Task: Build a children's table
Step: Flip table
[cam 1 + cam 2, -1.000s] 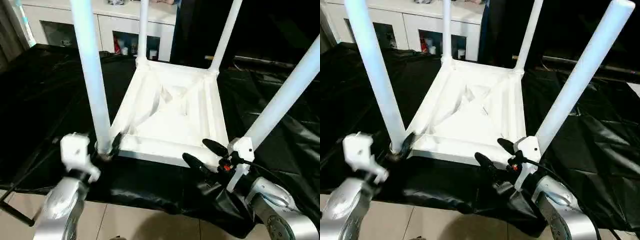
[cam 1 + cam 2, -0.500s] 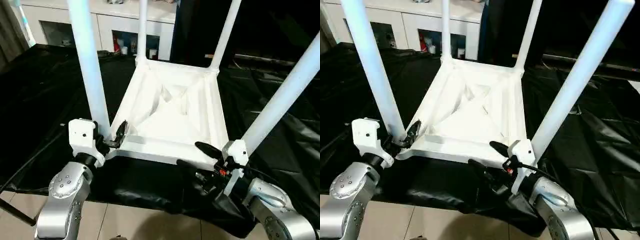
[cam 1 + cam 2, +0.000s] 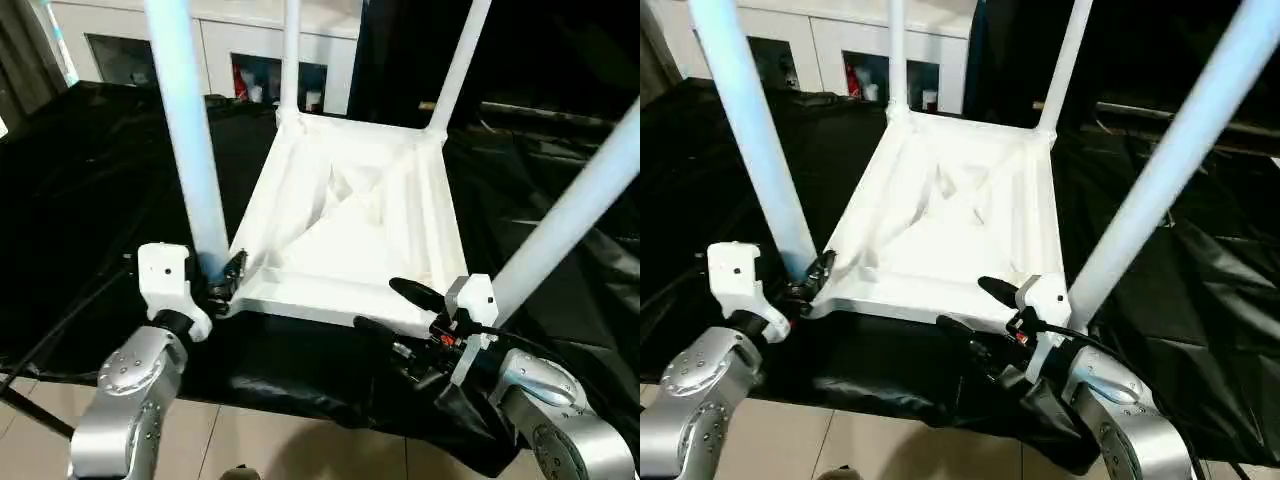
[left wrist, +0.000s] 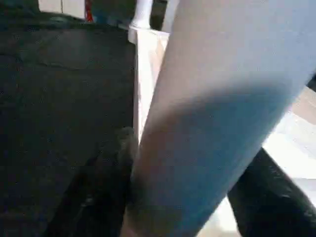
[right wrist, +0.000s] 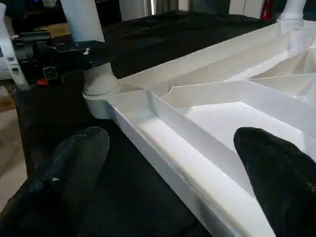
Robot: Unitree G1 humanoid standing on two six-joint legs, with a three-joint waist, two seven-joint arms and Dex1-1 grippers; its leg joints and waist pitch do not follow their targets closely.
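The children's table point(image 3: 350, 215) lies upside down on the black-draped work surface, legs up. Light, stiff, slippery plastic; grip leg bases. Left pincer point(image 3: 222, 283) clamps near-left leg point(image 3: 190, 140); right pincer point(image 3: 395, 310) gapes at the near rim.

black plastic sheeting point(image 3: 90, 180) covers the work surface, wrinkled, hangs over near edge; beige tile floor point(image 3: 290, 450) below; white cabinet point(image 3: 830, 50) with glass doors at back, red item point(image 3: 240, 78) inside
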